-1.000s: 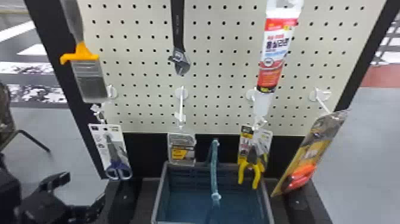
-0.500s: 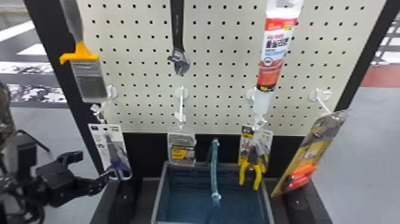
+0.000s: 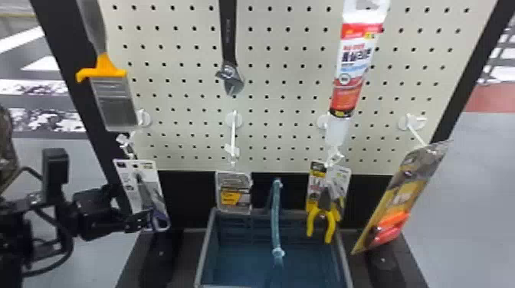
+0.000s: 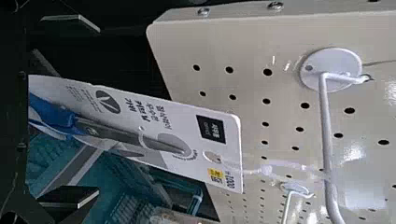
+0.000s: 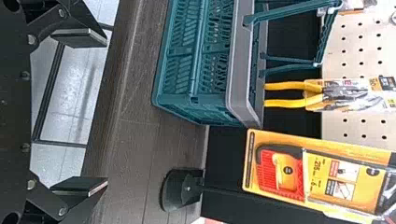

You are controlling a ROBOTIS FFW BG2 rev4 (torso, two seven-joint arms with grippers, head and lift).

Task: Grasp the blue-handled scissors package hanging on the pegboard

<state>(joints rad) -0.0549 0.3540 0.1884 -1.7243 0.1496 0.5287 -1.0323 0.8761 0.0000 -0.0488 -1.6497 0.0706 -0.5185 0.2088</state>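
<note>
The left hand (image 4: 98, 110) has its fingers spread around the handle end of the scissors package (image 4: 187, 119), which hangs from the hook (image 4: 328, 144) beyond it. Best keep the card centred, ease in, then close squarely over the blue handles (image 4: 51, 112). Since the earlier frames, the hand has moved across to the package.

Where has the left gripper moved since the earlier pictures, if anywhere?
Yes. In the head view, the left gripper moved right, closer to the scissors package on the pegboard.
</note>
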